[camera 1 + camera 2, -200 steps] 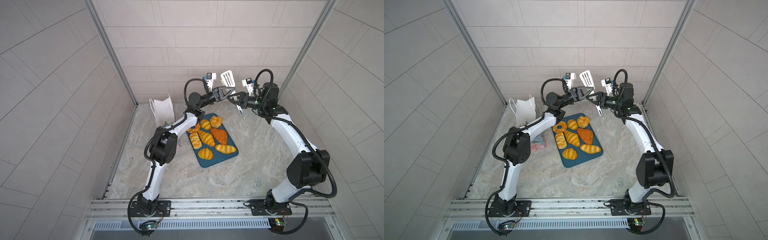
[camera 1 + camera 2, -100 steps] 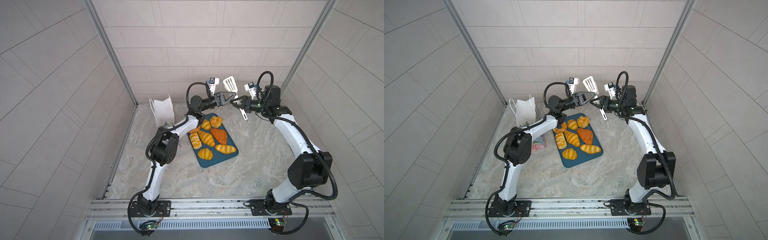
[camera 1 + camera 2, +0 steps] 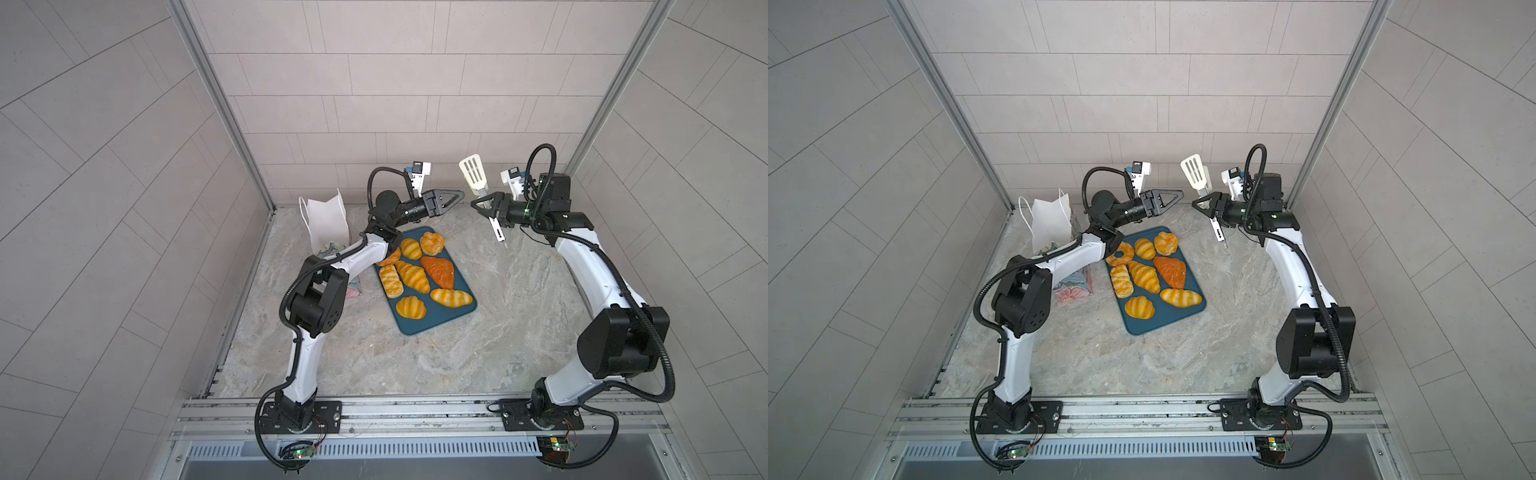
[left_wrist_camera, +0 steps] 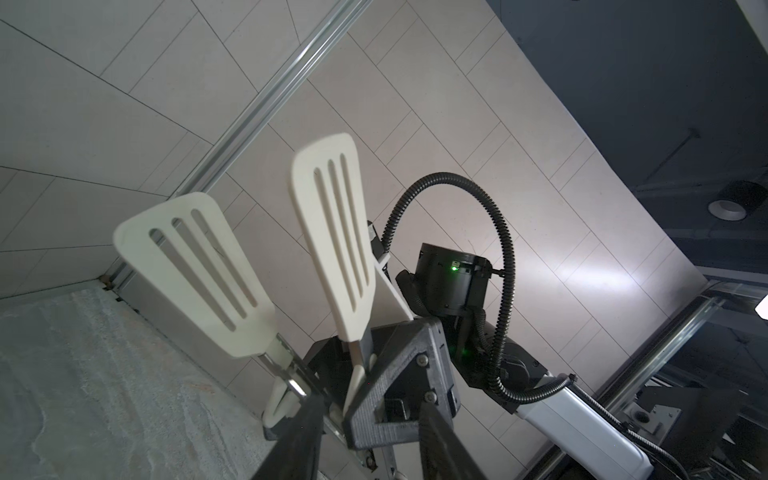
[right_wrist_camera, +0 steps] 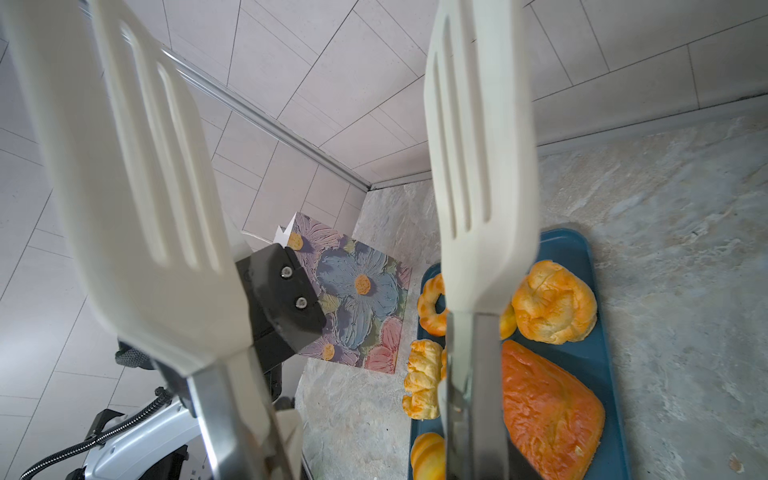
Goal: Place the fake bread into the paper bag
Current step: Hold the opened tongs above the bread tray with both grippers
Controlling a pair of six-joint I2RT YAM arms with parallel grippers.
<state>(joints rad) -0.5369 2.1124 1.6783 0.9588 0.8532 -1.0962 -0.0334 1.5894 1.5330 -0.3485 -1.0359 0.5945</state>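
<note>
I have the white slotted tongs (image 3: 473, 171) clamped in the right hand (image 3: 482, 204). It grips them low on the metal handles, up in the air beyond the far right corner of the teal tray (image 3: 436, 320). Both blades point up and away from the tray and stand spread apart.

The left hand (image 3: 456, 195) hangs above the tray's far edge, facing the tongs. Its jaws are partly apart and there is nothing between them.

All eight pieces of fake bread (image 3: 1144, 276) lie on the tray, which sits on the table (image 3: 519, 332). The paper bag (image 3: 1050, 224) stands upright off the tray's far left corner with its mouth open upward. I see no bread in it, though its bottom is hidden from me, so I judge the loading has not begun.

To do this step well, I would first roll the right wrist so the blades face down. I would then bring them over a piece that lies clear of its neighbours. The long striped roll (image 3: 451, 297) at the tray's near right looks like the easiest start.

I would set one blade on each side of its narrow width. I would close gently, since the glossy surface may slip, and lift straight up.

The left arm (image 3: 353, 257) lies across the tray's left side, in front of the bag. I would swing it clear, or have the left hand steady the bag's rim. The bag looks light and likely to tip if the tongs knock it.
</note>
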